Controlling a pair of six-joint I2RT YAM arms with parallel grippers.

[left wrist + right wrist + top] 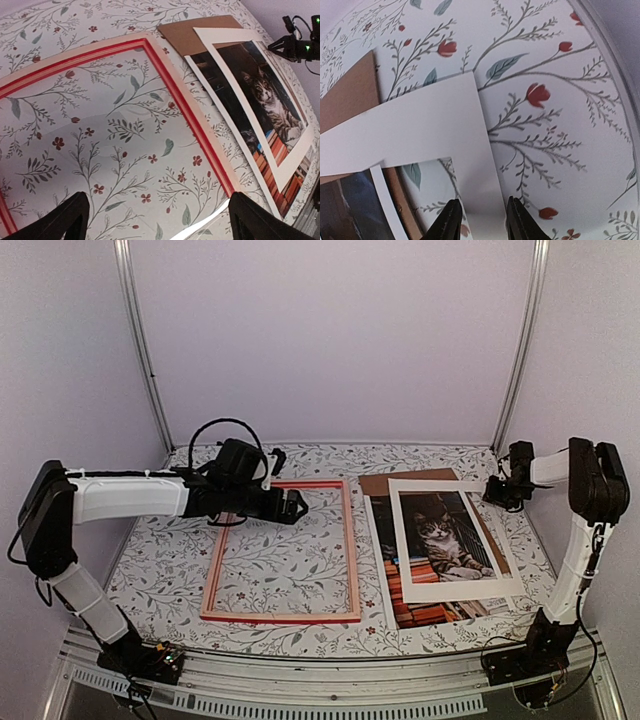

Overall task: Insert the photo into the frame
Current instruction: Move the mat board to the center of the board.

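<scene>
The frame (pixel 350 540) is showing bright red with pale wood edges. The photo (pixel 440 540) is showing a grey-white tabby above orange books. The tablecloth (pixel 280 560) is showing grey-green leaves and red flowers on white.

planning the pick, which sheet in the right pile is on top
The white windowed mat board; the cat photo print and plain brown backing board lie under it.

The left arm (pixel 130 495) rises from its base at the near left, bends at the elbow and stretches its forearm level toward the right, jaws spread wide. The right arm (pixel 585 530) stands upright at the near right, folds at the top and points left, jaws only narrowly parted.
</scene>
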